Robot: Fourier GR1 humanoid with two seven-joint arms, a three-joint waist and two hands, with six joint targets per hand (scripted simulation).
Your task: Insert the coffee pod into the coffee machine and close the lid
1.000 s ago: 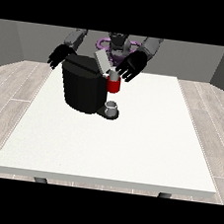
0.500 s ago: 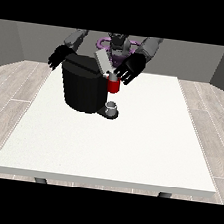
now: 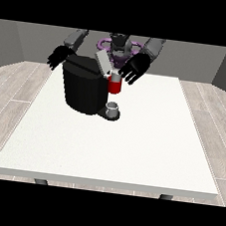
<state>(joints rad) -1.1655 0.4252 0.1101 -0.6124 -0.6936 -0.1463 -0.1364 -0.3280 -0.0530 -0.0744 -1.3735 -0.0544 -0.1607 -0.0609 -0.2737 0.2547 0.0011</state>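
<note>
front view, from across the table: the coffee machine [image 3: 85, 89] sits on the far left part of the white table [image 3: 131, 147], a squat black body with its grey lid [image 3: 102, 63] tilted up and open at the top. at its front hangs a red section [image 3: 114, 86], and just below that a small grey cup [image 3: 113, 108] stands on the machine's dark base. what is in the cup, i can't tell from here. the coffee pod is hard to pick out: there's a small pale bit at the top of the red section, right under the hand at the view's right [image 3: 134, 68], and that may be it, but i can't say for sure, nor whether it is seated in the machine.

that hand is above the red section, just beside the raised lid, its black fingers spread and fairly straight, pointing down toward the camera. i see nothing clasped in it. the hand at the view's left [image 3: 58, 56] is behind the machine's far left corner, fingers splayed open too, holding nothing; whether it touches the machine i can't tell, the body hides the gap. the robot's torso is half cut off by the top of the view, and the machine covers its lower part.
</note>
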